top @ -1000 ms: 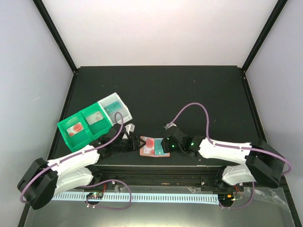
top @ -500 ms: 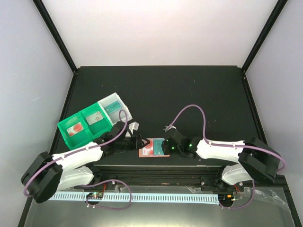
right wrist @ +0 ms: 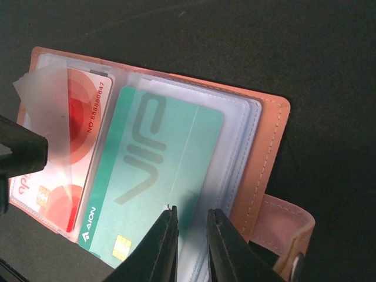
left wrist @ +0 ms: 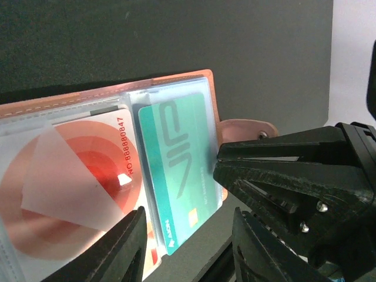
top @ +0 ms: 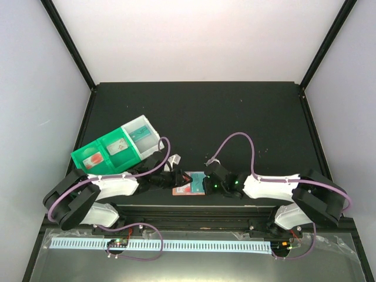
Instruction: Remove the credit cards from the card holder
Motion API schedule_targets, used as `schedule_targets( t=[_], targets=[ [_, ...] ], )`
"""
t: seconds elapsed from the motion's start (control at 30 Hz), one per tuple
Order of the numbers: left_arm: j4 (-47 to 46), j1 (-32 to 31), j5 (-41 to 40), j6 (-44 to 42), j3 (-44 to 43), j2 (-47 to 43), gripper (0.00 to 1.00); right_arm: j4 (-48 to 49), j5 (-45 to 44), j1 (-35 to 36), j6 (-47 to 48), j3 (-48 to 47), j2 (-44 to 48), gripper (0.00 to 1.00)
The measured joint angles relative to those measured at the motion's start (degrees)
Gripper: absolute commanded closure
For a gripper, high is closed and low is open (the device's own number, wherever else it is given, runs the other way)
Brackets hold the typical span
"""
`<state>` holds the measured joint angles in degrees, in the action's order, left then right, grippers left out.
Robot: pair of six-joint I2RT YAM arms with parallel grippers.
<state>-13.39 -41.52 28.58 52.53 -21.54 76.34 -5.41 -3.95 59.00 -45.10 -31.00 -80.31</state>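
Over the last second the left gripper point(top: 175, 178) has swung in from about 9 o'clock and now sits at the left edge of the card holder point(top: 189, 188). The right gripper point(top: 203, 183) has stayed over the holder's right half. The holder lies open at the near edge of the bench point(top: 235, 111), at 6 o'clock from its middle, with a green-and-white tray point(top: 97, 155) at its 10 o'clock. Both cards are still sleeved: a teal card point(right wrist: 158, 164) in the right pocket and a red-and-white card point(left wrist: 64, 176) in the left. The left jaws stand wide over the fold, gripping nothing. The right jaws are drawn narrow at the teal card's outer edge; whether they pinch card or clear sleeve I cannot tell. The closing-in suggests bracing on the left and extraction on the right are about to begin, with no card out yet.
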Motion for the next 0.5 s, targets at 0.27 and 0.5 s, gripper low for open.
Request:
schedule_targets(
  t=[0.27,0.5],
  targets=[
    [-3.6,-0.3,0.2,1.0,0.0,4.4,0.62,0.8,0.0,0.0,-0.3,0.7,-0.3,0.93],
    [-6.4,-0.8,0.6,2.2,0.3,6.6,0.65,1.9,0.0,-0.2,-0.7,1.3,-0.4,0.96]
  ],
)
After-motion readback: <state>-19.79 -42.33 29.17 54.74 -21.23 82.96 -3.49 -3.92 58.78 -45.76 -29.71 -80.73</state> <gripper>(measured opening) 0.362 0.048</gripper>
